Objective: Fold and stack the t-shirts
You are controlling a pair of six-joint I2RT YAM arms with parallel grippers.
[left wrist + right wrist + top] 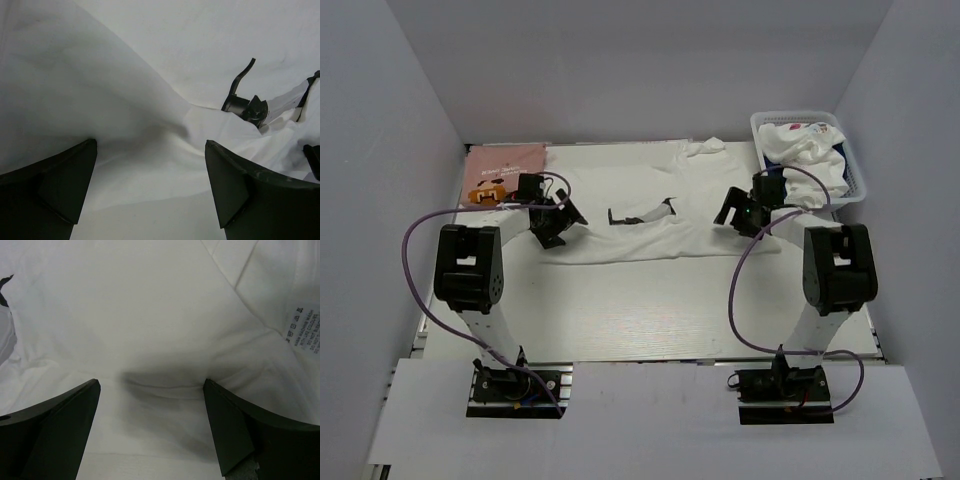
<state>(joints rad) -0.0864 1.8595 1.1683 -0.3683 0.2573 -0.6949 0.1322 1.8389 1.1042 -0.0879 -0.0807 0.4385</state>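
on the table, as the top camera showed it, the large white t-shirt (650, 245) lay spread out and rather flat across the far half, with a black print (640, 215) near its middle. the left gripper (563, 222) stood over its left edge and the right gripper (732, 212) over its right edge, both with jaws apart and holding nothing. the pink t-shirt (505, 165) lay at the far left corner as a small neat square, so it seemed already folded. the basket (800, 116) at the far right held more crumpled cloth: a white tee with coloured marks (800, 140) and a bit of navy tee (837, 155).

at the left wrist, the left gripper (150, 170) was wide open just above the white t-shirt (100, 90), which had a soft ridge running across it. the black print (245, 107) was near.

at the right wrist, the right gripper (152, 405) was also wide open, low over the white t-shirt (125, 305), beside the care label (303, 332).

i judged the task was in an early part: perhaps one tee was done, the white one was laid out but not yet folded, and at least two waited in the basket.
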